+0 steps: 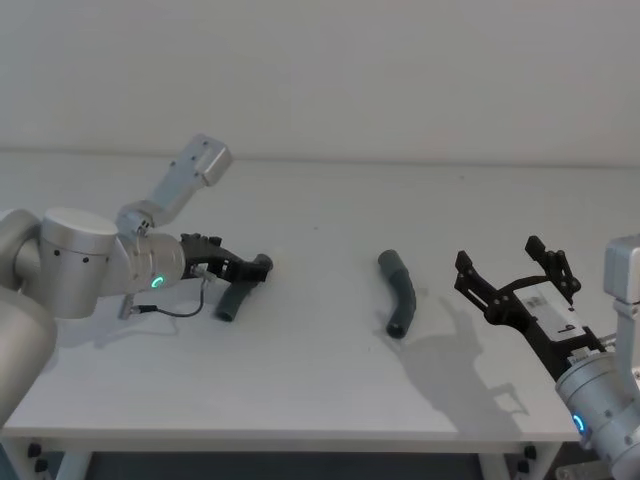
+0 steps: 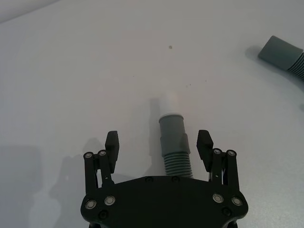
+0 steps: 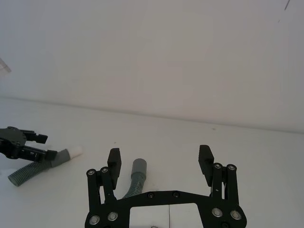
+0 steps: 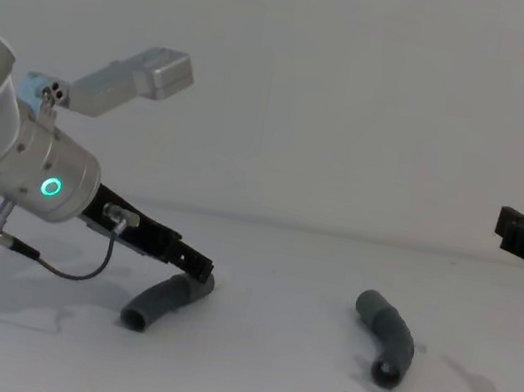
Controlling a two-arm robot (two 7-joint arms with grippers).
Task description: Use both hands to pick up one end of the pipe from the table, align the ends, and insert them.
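Observation:
Two dark grey ribbed pipe pieces lie on the white table (image 1: 320, 390). The left piece (image 1: 234, 300) (image 4: 162, 302) has a grey collar and a white tip (image 2: 171, 102). My left gripper (image 1: 247, 267) (image 2: 158, 139) is low over that collar end, open, one finger on each side of the tube (image 2: 174, 142), its right finger close to it. The right piece (image 1: 401, 292) (image 4: 388, 335) (image 3: 137, 175) lies bent near the table's middle. My right gripper (image 1: 500, 255) (image 3: 160, 153) hovers open and empty to the right of it, above the table.
A black cable (image 1: 170, 312) loops in the air at the left wrist beside the left piece. The table's far edge meets a plain white wall (image 1: 320, 70). Bare table stretches between the two pieces.

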